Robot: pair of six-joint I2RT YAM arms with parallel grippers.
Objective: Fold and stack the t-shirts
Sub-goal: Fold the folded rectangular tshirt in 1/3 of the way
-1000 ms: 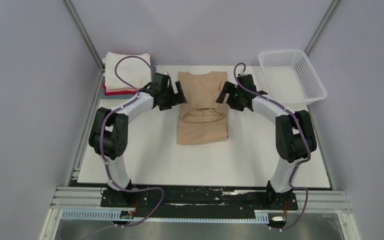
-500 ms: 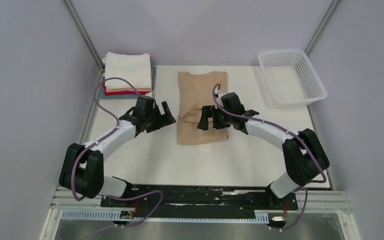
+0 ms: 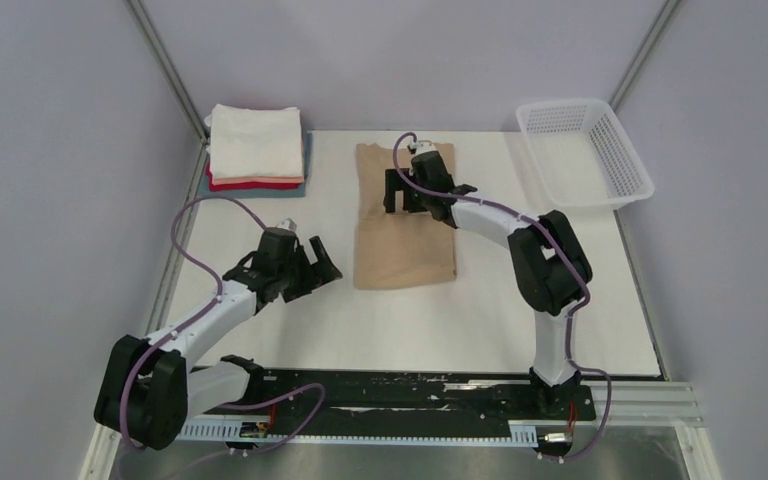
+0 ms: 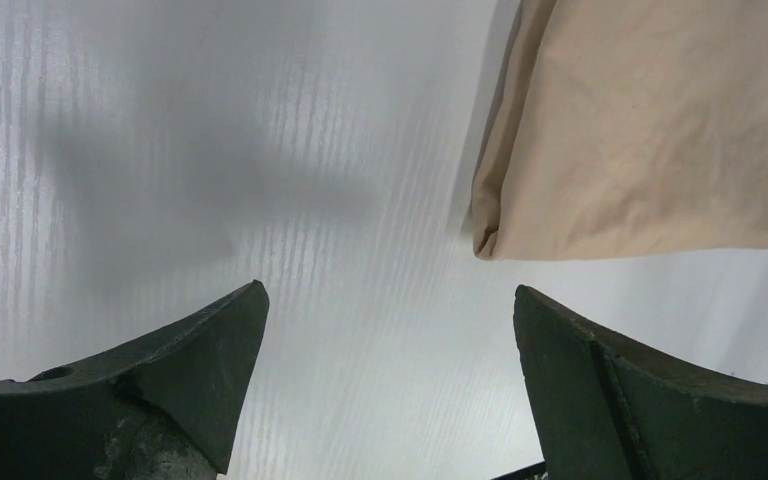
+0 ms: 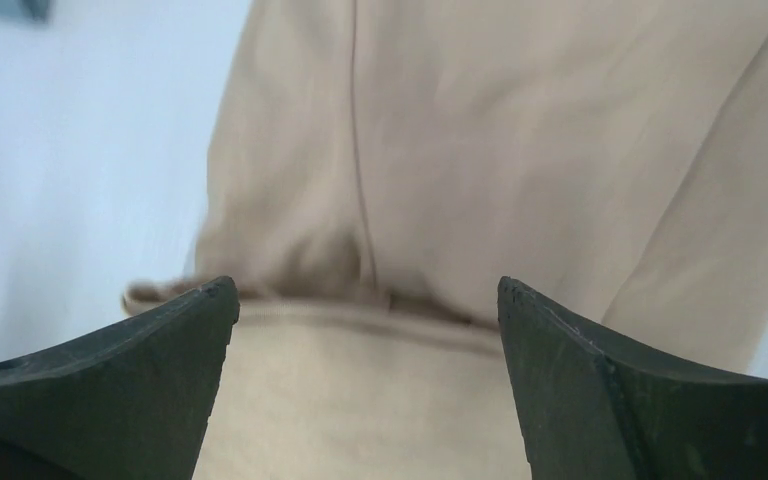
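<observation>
The right gripper (image 3: 400,192) covers a bit of the tan shirt (image 3: 405,255) near its far end. In the right wrist view, that shirt is blurry and runs off the edges. Left of the tan shirt, a white shirt (image 3: 255,140) hides all but thin edges of the red shirt (image 3: 256,184) and blue shirt (image 3: 301,189) under it.

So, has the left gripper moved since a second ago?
Yes: the left gripper has drawn back, lower in the top view, farther from the folded stack.

Plain tan t-shirt (image 3: 405,255); cream, red, grey-blue stack (image 3: 256,148); white mesh basket (image 3: 572,168)
</observation>
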